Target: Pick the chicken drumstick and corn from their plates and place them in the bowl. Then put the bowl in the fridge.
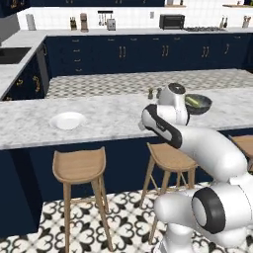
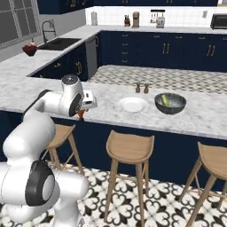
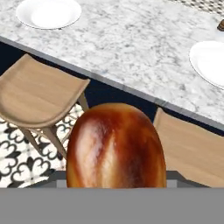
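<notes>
Right now your gripper (image 2: 82, 113) pinches the chicken drumstick (image 3: 116, 146): on the hand view its glossy reddish-brown body sits between the jaws. On the right base view a small reddish-brown bit hangs under the hand, at the near edge of the marble counter (image 2: 111, 111).

Take the bowl (image 2: 170, 103) as your mark. The corn (image 2: 165, 100) lies inside it, green and yellow against the dark grey wall. One white plate (image 2: 133, 104) sits just beside the bowl, on the side toward the arm. The other plate (image 1: 67, 120) lies well apart from the bowl, far along the counter past the arm. Two small dark shakers (image 2: 141, 88) stand behind the nearer plate, near the bowl. Your drumstick hangs well apart from the bowl, above the counter edge and the wooden stools (image 2: 129, 146) below it.
</notes>
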### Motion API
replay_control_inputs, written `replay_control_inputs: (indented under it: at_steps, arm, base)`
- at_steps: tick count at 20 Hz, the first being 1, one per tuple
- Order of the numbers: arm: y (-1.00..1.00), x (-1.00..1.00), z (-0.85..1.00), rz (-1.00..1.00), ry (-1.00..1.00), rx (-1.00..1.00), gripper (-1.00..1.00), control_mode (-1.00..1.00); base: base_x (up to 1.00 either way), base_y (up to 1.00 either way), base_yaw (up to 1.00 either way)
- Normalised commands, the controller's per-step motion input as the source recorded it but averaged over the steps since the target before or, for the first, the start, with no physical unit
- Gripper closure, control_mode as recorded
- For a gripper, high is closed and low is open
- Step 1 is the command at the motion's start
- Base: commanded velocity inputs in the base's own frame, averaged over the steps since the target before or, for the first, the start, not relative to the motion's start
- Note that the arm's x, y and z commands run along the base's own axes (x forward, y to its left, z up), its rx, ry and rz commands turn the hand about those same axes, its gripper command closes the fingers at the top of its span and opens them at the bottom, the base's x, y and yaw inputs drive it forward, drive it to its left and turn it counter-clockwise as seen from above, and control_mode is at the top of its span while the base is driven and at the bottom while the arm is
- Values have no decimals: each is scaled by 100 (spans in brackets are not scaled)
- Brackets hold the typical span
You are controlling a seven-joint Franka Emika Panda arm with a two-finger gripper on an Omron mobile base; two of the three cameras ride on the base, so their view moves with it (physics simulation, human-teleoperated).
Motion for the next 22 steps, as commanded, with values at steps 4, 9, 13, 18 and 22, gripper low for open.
replay_control_inputs:
  at_steps: [4, 9, 13, 18, 22]
  arm:
    - [0, 0, 0, 0, 0, 0, 100, 100]
    - [0, 0, 0, 0, 0, 0, 100, 100]
    - [0, 0, 0, 0, 0, 0, 100, 100]
    - [0, 0, 0, 0, 0, 0, 100, 100]
    - [-56, 75, 0, 16, 4, 13, 100, -100]
  base:
    - [7, -100, 8]
    - [64, -100, 19]
    - [100, -96, 24]
    - [100, -75, 28]
    - [25, -9, 7]
